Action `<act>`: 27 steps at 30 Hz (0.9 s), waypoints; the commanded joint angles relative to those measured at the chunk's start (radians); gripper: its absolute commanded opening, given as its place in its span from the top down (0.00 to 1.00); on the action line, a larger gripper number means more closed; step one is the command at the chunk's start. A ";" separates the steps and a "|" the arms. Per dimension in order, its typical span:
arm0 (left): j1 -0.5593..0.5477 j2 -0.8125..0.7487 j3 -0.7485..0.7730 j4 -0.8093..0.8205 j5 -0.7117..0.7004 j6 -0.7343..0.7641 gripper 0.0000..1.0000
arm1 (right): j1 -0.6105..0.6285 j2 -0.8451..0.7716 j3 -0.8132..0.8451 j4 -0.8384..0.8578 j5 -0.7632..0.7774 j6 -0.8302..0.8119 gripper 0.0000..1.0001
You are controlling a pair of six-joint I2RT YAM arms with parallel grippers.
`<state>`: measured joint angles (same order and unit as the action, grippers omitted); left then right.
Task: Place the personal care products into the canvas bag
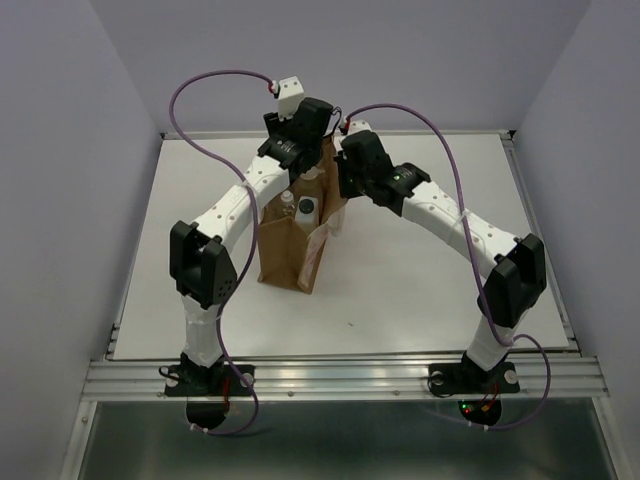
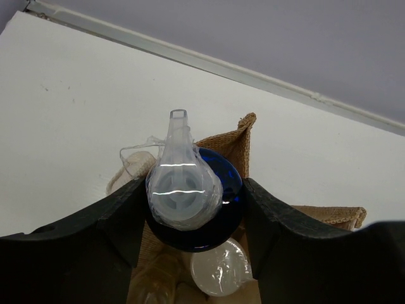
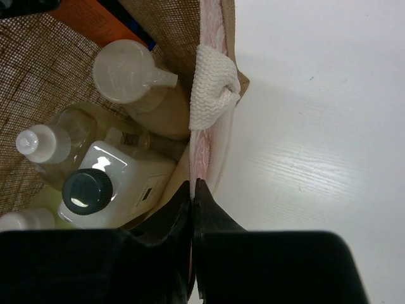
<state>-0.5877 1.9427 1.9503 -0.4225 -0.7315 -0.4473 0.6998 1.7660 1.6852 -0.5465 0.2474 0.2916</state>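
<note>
The canvas bag (image 1: 288, 250) stands mid-table, brown with a white, pink-patterned side (image 3: 212, 136) and a white handle (image 3: 214, 88). Inside it stand a beige bottle with a white top (image 3: 136, 76), a clear squarish bottle with a black cap (image 3: 88, 189), an amber bottle with a white cap (image 3: 39, 142) and a pale yellow-green one (image 3: 16, 220). My left gripper (image 2: 194, 187) is shut on a dark blue bottle (image 2: 218, 218) with a clear-wrapped white pump top, held at the bag's mouth (image 1: 296, 165). My right gripper (image 3: 192, 185) is shut on the bag's patterned side wall (image 1: 350, 188).
The bag's burlap rim (image 2: 243, 130) shows behind the blue bottle, with a white cap (image 2: 221, 267) and the amber bottle (image 2: 152, 278) below it. White table (image 1: 420, 290) lies around the bag; a raised rail (image 2: 209, 63) edges its far side.
</note>
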 commanded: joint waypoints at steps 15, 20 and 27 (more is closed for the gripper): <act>-0.043 -0.087 0.039 0.146 -0.108 -0.220 1.00 | 0.003 -0.059 -0.035 0.013 -0.005 -0.008 0.99; -0.043 -0.090 0.064 0.160 -0.040 -0.246 1.00 | 0.003 -0.054 -0.030 0.013 0.000 -0.017 0.99; -0.049 -0.093 0.081 0.198 -0.006 -0.248 1.00 | 0.003 -0.046 -0.025 0.013 -0.005 -0.026 0.99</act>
<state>-0.6136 1.9419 1.9316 -0.4149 -0.7620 -0.6113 0.6998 1.7454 1.6558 -0.5377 0.2466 0.2836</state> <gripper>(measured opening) 0.667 0.062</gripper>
